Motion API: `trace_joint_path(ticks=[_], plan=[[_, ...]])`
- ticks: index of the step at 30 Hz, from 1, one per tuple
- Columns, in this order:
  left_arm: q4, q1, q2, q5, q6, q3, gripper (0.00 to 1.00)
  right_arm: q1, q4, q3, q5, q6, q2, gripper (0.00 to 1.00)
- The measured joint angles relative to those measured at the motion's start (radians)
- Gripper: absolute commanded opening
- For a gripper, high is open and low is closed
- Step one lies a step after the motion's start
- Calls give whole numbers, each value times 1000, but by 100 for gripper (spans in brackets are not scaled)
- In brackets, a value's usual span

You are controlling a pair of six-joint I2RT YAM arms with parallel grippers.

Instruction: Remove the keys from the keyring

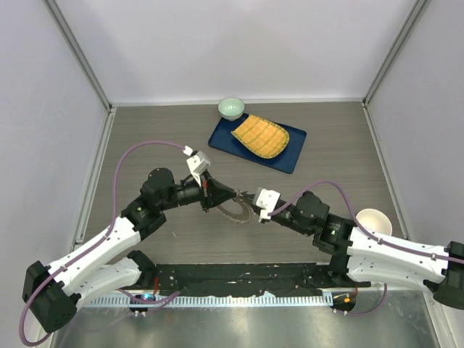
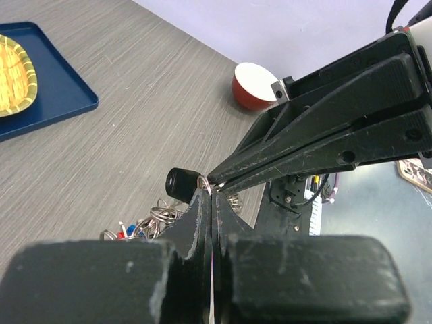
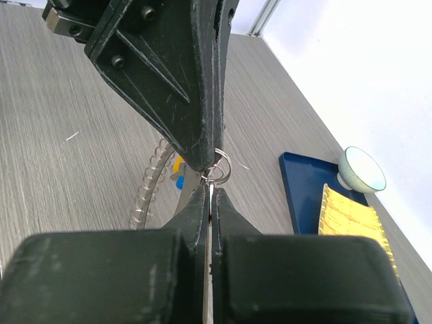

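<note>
I am pressing both end effectors together, tip to tip: my left end effector [image 2: 210,196] and right end effector [image 3: 210,192] are each pinching a small wire loop [image 3: 222,166]. The keyring [image 1: 233,211], fringed with keys [image 2: 138,228], is hanging just beneath them, in mid-air [image 1: 326,148].

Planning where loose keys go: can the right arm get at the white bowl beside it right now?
Probably, though not freely: the white bowl sits unobstructed beside the right arm, but the right gripper is shut on a small ring that the left gripper also pinches.
</note>
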Motion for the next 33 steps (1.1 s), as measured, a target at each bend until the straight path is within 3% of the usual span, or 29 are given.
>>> trace_joint_path(ticks=[33], plan=[[129, 14, -32, 16, -151, -48, 0, 76, 52, -11, 124, -102, 1, 1]])
